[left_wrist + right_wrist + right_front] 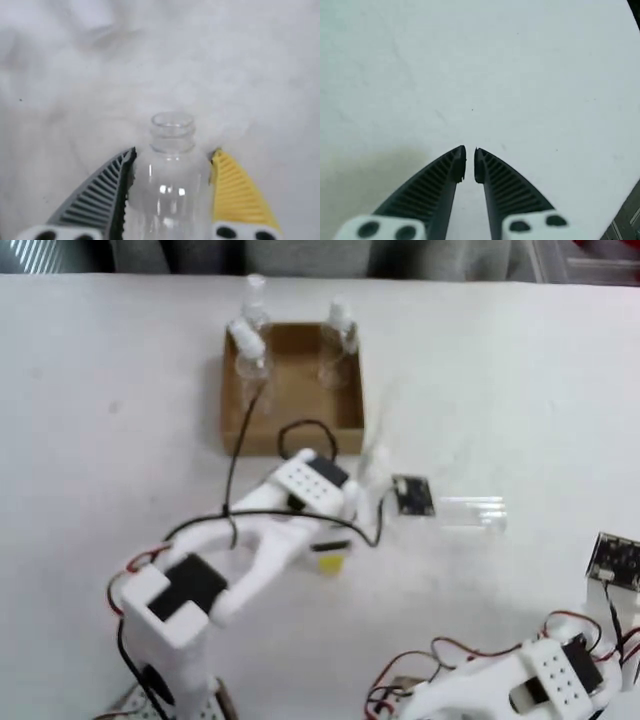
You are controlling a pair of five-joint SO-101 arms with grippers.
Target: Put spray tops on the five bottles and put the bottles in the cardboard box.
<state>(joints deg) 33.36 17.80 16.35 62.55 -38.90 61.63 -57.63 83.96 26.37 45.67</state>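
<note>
While left gripper (174, 154) grips topless bottle (171, 132) on both sides just beside cardboard box (290, 390), right gripper (470, 162) sits pinched closed on nothing over table (470, 60); topped bottles (338, 340) upright in box; another clear bottle (470, 512) lying on table nearby.

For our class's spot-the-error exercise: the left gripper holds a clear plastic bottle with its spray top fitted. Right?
No. The clear plastic bottle in the left gripper has a bare open neck, no spray top; the left wrist view shows it.
</note>
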